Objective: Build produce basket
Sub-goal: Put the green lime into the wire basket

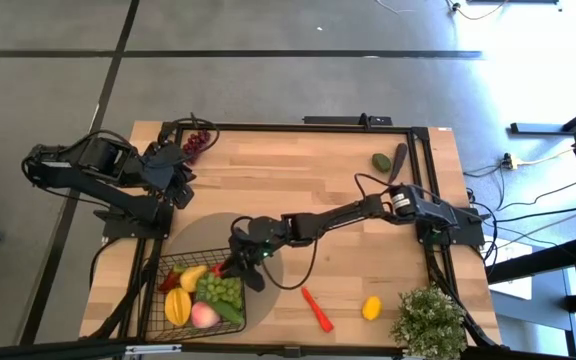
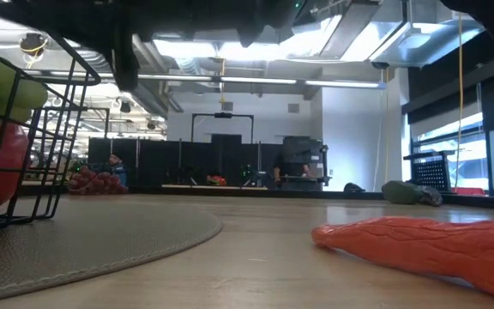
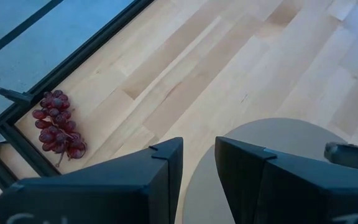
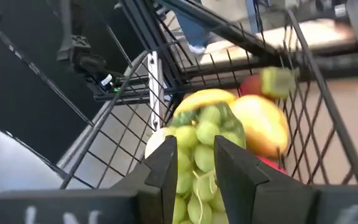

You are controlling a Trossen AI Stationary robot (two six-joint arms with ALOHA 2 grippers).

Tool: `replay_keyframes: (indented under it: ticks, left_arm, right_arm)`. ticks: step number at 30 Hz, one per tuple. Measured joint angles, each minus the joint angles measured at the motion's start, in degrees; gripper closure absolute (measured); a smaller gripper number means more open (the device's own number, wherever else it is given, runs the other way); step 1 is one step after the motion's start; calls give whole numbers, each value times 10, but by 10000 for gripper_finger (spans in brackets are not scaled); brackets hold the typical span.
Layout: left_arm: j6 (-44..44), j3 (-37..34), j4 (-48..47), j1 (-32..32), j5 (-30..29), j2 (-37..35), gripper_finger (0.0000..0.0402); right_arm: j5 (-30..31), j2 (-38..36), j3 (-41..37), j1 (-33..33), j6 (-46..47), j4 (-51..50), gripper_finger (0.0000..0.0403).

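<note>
While grapes (image 1: 198, 143) lie apart, chili (image 1: 317, 309) lies outside basket (image 1: 154, 305).

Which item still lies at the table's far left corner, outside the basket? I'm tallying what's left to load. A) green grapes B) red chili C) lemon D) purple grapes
D: the purple grapes lie on bare wood at the far left corner near the left gripper, well away from the basket.
</note>
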Motion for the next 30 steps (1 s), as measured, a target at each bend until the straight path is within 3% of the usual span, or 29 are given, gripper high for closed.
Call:
replay_keyframes:
  ticks: [9,20,30]
  left_arm:
    - [-23,0,-3,0,0,0,318]
    - [-36,0,-6,0,-7,0,318]
    - [-183,0,-44,40,-21,9,318]
  right_arm:
    - [5,-45,0,-14,-76,-21,306]
    - [96,-132,0,-57,-140,-173,306]
    - [193,-213,0,-96,-149,-301,306]
